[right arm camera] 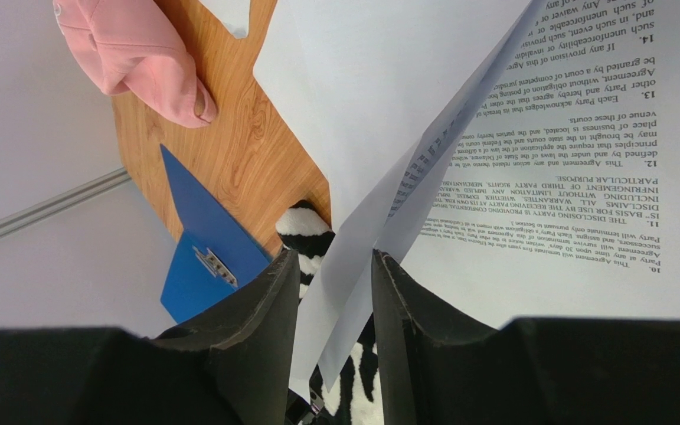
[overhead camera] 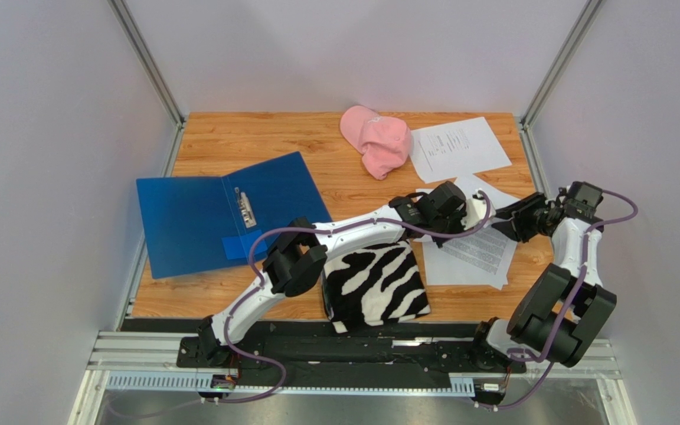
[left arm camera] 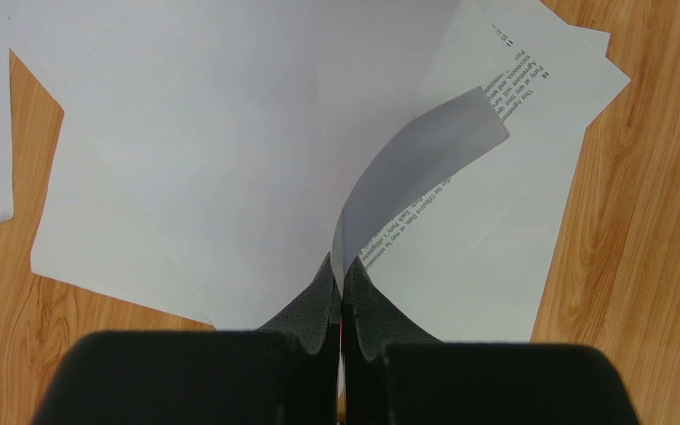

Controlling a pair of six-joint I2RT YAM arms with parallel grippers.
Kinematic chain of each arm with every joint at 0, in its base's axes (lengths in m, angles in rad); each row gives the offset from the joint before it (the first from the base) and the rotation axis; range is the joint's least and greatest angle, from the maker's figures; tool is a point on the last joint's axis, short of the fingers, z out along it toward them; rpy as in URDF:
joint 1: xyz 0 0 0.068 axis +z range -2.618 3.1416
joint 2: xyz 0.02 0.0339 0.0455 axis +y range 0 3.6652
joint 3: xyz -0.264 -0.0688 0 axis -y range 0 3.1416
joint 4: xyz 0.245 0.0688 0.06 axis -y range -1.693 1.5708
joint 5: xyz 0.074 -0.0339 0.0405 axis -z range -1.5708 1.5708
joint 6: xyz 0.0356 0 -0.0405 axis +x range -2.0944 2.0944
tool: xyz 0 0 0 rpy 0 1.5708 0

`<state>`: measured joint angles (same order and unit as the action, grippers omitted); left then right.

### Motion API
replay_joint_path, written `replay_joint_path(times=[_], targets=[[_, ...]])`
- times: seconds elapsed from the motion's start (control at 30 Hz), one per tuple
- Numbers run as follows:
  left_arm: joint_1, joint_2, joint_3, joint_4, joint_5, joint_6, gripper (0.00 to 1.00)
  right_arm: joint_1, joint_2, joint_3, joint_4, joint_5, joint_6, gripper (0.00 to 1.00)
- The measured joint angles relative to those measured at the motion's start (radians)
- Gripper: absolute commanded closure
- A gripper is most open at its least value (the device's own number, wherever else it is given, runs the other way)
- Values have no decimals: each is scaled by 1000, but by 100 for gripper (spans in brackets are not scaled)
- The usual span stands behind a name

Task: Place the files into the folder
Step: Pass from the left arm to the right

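While the blue folder (overhead camera: 188,226) lies open on the left part of the bench (overhead camera: 255,142), with its metal clip (overhead camera: 246,210) showing beside the spine, no paper is seen inside it. The task is therefore judged to be at its first stage, with nothing filed.

The files (overhead camera: 481,257) are found well apart from the folder, on the right side of the bench. They lie as a loose pile of printed sheets just beside a zebra-striped cloth (overhead camera: 375,285). One further lone sheet (overhead camera: 457,148) lies at the far edge, near a pink cap (overhead camera: 375,140).

The left arm (overhead camera: 352,232) is stretched across above the cloth to reach the pile. In the left wrist view, the left jaws are pressed together on the edge of a top sheet (left arm camera: 423,150). That sheet is curled upward from the papers beneath it, so a pinch on a single sheet is judged to be made.

The right jaws are held spread, and the raised paper is seen passing through the gap between them. No grip from that side can be made out, and whether the paper touches either pad cannot be told.

Almost everything is left to be done. The pinched sheet has to be carried across the bench and laid in the folder. The remaining sheets of the pile and the lone sheet would then have to follow, probably one after another.
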<state>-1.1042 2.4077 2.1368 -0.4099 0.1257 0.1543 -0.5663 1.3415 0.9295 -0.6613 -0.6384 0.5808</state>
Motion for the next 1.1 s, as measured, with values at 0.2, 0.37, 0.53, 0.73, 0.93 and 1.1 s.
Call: replay_joint_path(times=[0.2, 0.37, 0.53, 0.73, 0.93, 1.1], targets=[[0, 0, 0, 0, 0, 0, 100, 0, 4, 0, -4, 5, 51, 56], [0, 0, 0, 0, 1, 0, 100, 0, 10, 0, -19, 18, 86, 52], [0, 0, 0, 0, 1, 0, 100, 0, -20, -20, -22, 21, 116, 54], [-1, 0, -4, 2, 4, 1, 100, 0, -15, -40, 27, 14, 181, 64], [-5, 0, -31, 6, 4, 6, 100, 0, 43, -54, 77, 9, 237, 85], [-10, 0, -33, 8, 4, 6, 85, 0, 53, -47, 74, 18, 234, 100]])
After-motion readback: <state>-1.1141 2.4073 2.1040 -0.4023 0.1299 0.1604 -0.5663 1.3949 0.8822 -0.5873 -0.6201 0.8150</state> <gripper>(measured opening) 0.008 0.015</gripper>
